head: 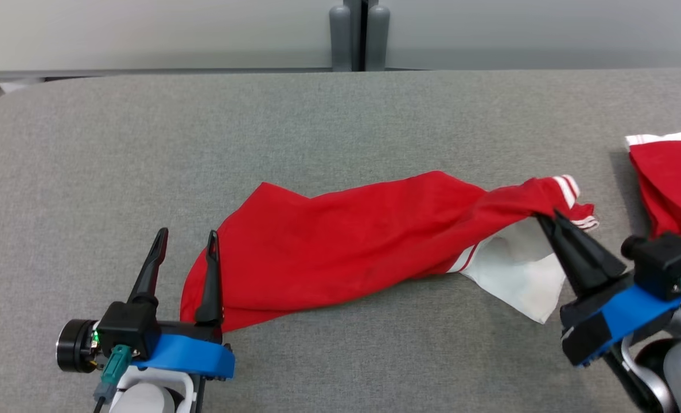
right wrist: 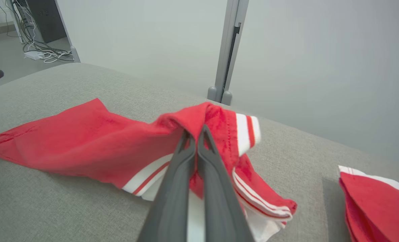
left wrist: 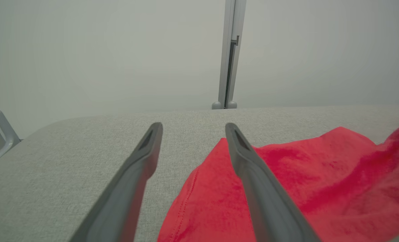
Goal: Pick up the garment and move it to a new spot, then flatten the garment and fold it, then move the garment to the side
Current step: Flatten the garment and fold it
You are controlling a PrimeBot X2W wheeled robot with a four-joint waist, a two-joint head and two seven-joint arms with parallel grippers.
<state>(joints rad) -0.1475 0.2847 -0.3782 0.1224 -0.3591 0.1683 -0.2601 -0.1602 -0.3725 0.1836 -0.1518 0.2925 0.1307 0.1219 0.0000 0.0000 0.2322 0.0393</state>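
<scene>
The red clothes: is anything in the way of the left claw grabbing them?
Nothing visible is. The left gripper is open at the garment's left edge, with one finger over it. The right gripper is shut on the other end.

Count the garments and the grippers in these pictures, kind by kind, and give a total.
Red garments: 2, the spread garment and the garment at the right edge
Grippers: 2, the left gripper, open, and the right gripper, shut on the spread garment
Total: 4
</scene>
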